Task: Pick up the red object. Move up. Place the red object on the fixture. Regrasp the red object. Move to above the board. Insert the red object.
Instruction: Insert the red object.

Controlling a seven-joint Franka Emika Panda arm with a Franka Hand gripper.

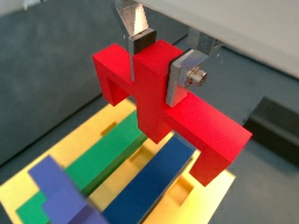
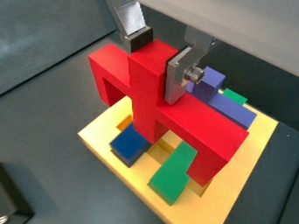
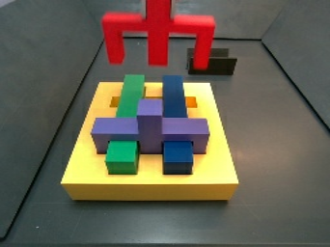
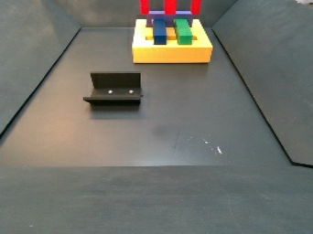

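Firmly, claw (image 1: 162, 57) clamps red object (image 1: 198, 127).

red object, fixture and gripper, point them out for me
red object (image 3: 125, 23): side view, on its top bar
fixture (image 4: 115, 86): side view, on its back wall
gripper (image 1: 162, 58): wrist view, midway between its fingertips, shut on the red object's stem

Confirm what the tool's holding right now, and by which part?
The tool grips the red object by its middle prong, which points up between the fingers, above the board.

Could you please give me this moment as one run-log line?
phase: above board | gripper: shut on red object, prongs down | board: slots unfilled | fixture: empty
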